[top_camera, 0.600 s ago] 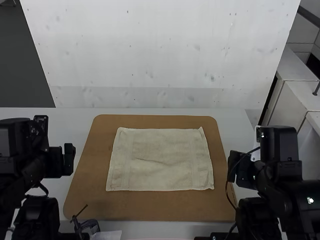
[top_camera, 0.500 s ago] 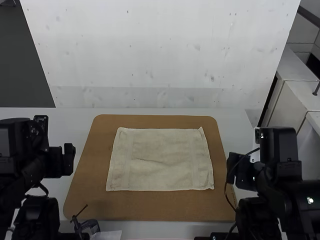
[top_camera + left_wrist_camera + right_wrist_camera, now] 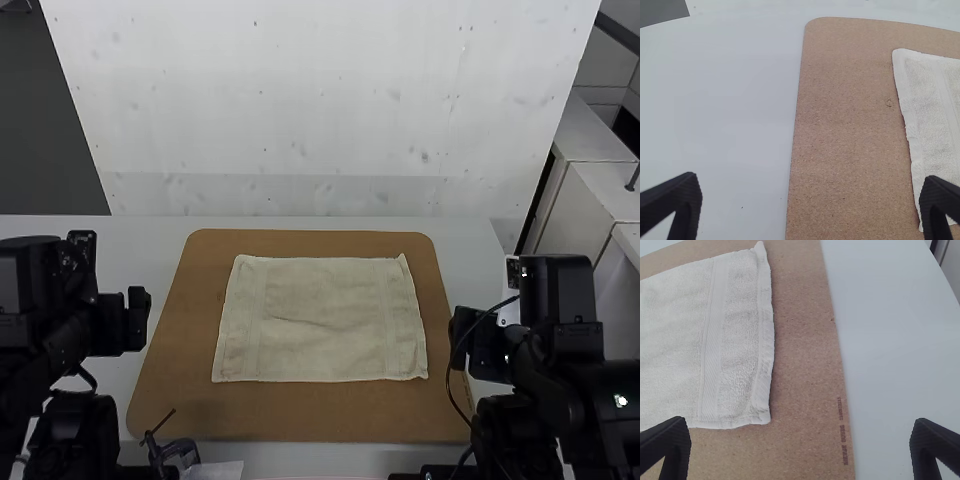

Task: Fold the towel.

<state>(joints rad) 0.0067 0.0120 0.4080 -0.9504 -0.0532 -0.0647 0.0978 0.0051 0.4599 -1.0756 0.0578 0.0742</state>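
- The towel [image 3: 320, 335] lies spread flat on the brown board [image 3: 290, 415], with a shallow wrinkle near its middle and woven bands near its two side edges.
- The board rests on the white desk [image 3: 480, 260].
- Small dark print [image 3: 842, 430] runs along the board's edge on the right arm's side.
- The left gripper [image 3: 137, 320] is beside the board's left edge, its fingers [image 3: 682, 202] wide apart, with nothing between them.
- The right gripper [image 3: 466, 338] is at the board's right edge, apart from the towel; its fingers [image 3: 675, 442] are wide apart and hold nothing.
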